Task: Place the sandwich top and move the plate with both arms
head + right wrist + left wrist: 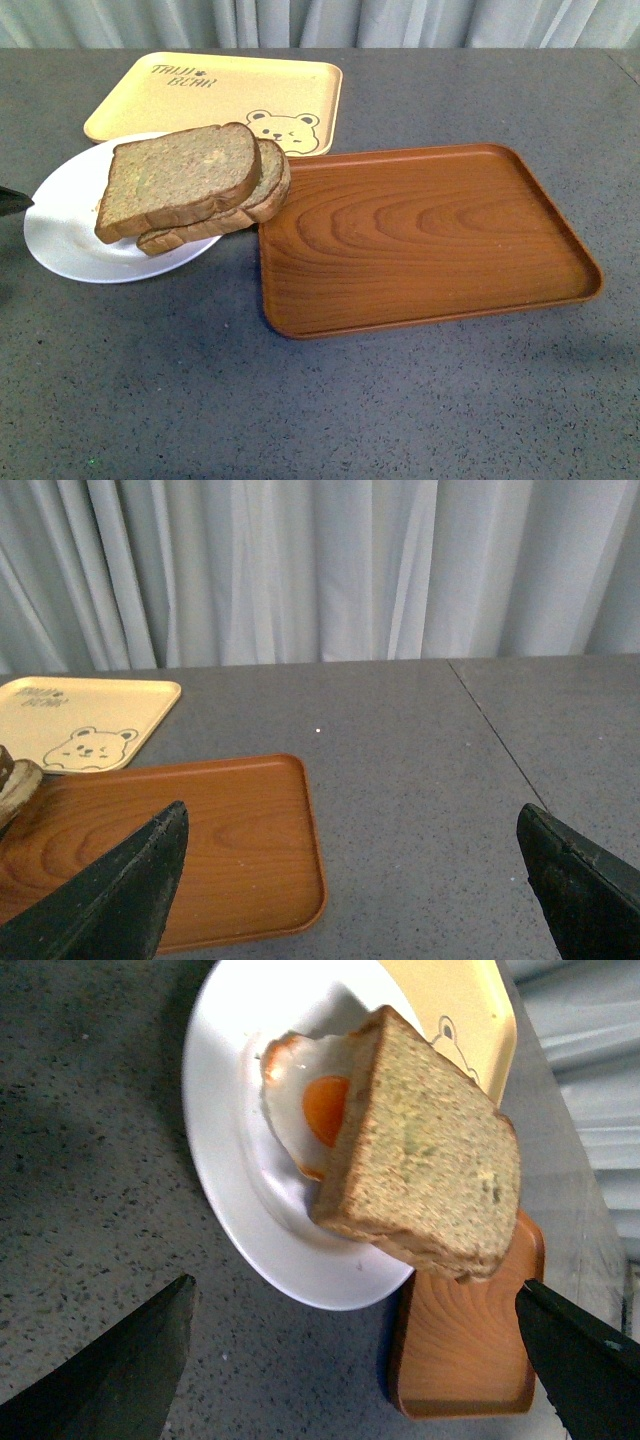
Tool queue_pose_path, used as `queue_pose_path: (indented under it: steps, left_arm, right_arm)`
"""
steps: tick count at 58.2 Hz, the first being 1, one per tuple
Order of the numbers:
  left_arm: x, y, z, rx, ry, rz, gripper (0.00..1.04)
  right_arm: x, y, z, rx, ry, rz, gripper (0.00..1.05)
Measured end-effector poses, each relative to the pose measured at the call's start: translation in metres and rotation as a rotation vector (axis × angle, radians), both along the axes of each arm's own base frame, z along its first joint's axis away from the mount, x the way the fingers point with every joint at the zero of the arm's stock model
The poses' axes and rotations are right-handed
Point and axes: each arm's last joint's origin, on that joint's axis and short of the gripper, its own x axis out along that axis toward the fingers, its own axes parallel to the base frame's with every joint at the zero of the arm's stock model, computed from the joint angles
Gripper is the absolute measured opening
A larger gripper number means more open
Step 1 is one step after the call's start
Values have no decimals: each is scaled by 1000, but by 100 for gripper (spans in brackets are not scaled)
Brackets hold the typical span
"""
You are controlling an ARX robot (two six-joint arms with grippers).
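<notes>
The sandwich top (180, 175) lies on a fried egg (320, 1110) on the white plate (60, 230). It pokes out past the rim toward the brown wooden tray (430, 240). The left claw (355, 1295) points down at the plate, wide open and empty. The right claw (352, 818) points flat across the table, also wide open and empty.

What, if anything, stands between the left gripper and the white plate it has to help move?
Nothing upright does. In the left wrist view the left gripper is open, and only bare grey table and part of the flat brown tray lie between its fingers and the near rim of the plate. The sandwich top sits further in, above the egg.
</notes>
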Motion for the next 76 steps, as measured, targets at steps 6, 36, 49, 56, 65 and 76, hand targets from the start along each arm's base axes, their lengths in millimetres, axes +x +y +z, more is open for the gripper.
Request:
queue_pose_path:
  steps: [6, 36, 49, 56, 65, 76]
  left_arm:
    - [6, 1, -12, -12, 26, 21, 96]
    - [48, -9, -41, -167, 66, 124, 96]
    - [54, -18, -45, -200, 74, 129, 94]
    - [53, -19, -49, -212, 91, 144, 76]
    - [51, -22, -55, -248, 121, 146, 49]
    - [44, -29, -58, -263, 138, 127, 16]
  right_arm:
    - [0, 0, 0, 0, 0, 0, 96]
    - [0, 0, 0, 0, 0, 0, 96]
    - [0, 0, 0, 0, 0, 0, 96]
    - [0, 0, 0, 0, 0, 0, 96]
    - [0, 0, 0, 0, 0, 0, 96]
    - [0, 0, 0, 0, 0, 0, 96]
